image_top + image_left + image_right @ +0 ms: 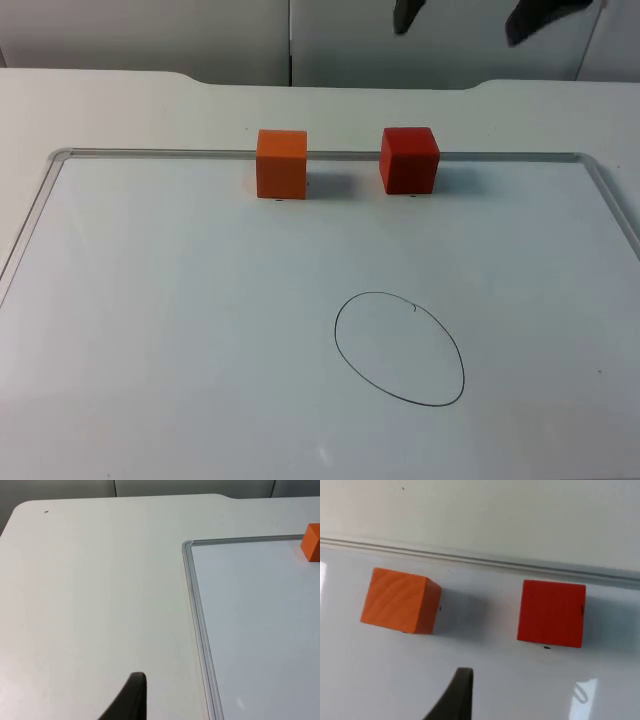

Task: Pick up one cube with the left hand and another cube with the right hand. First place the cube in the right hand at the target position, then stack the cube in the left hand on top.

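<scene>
The orange cube (281, 164) and red cube (409, 159) are being left side by side, apart, at the whiteboard's (150, 330) far edge, awaiting pickup. The drawn oval (399, 348), nearer, is marking the target. Whether either gripper is clenched or released cannot be told.

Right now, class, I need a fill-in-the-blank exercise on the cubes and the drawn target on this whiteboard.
1. The orange cube sits to the picture's ____ of the red cube.
2. Both cubes stand on the ____, near its far edge.
3. The drawn oval holds ____ cubes.

Missing words: left; whiteboard; no
</scene>
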